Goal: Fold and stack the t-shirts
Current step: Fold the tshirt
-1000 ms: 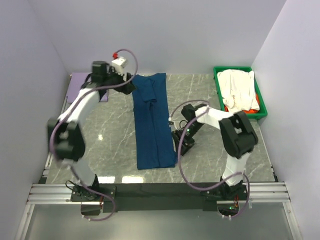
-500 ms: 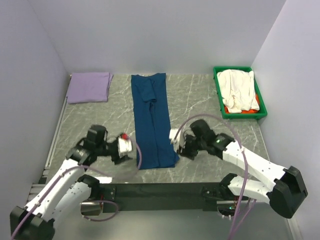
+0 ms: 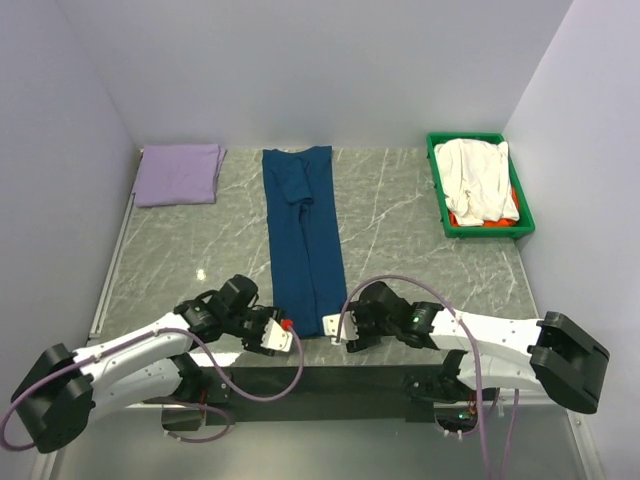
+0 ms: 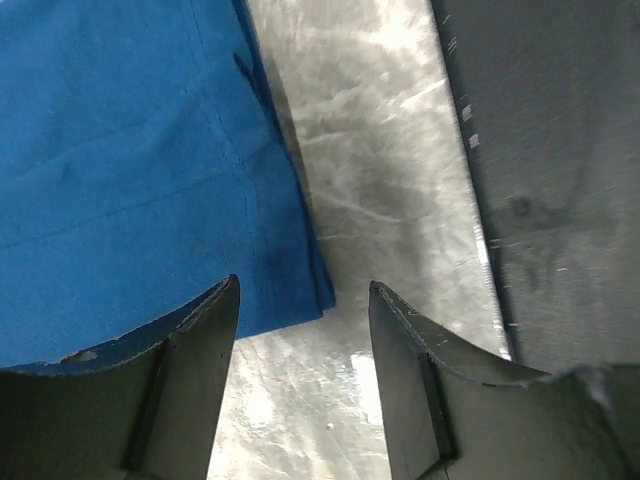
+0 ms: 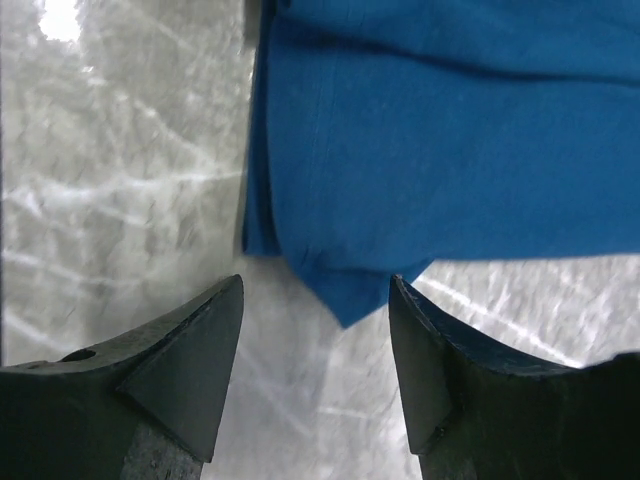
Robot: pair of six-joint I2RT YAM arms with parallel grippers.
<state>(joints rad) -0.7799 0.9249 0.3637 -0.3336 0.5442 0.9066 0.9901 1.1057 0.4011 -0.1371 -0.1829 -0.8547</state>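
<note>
Navy t-shirt [image 3: 305,240] between left pincer [image 3: 287,335], right pincer [image 3: 335,333]

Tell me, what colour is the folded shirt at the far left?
Pale lavender. The folded cloth t-shirt shows best in the top external view.

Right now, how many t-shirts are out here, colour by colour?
Navy blue t-shirt: 1
Lavender t-shirt: 1
White t-shirt: 1
Orange-red t-shirt: 1, mostly hidden under the white one
Total: 4
</note>
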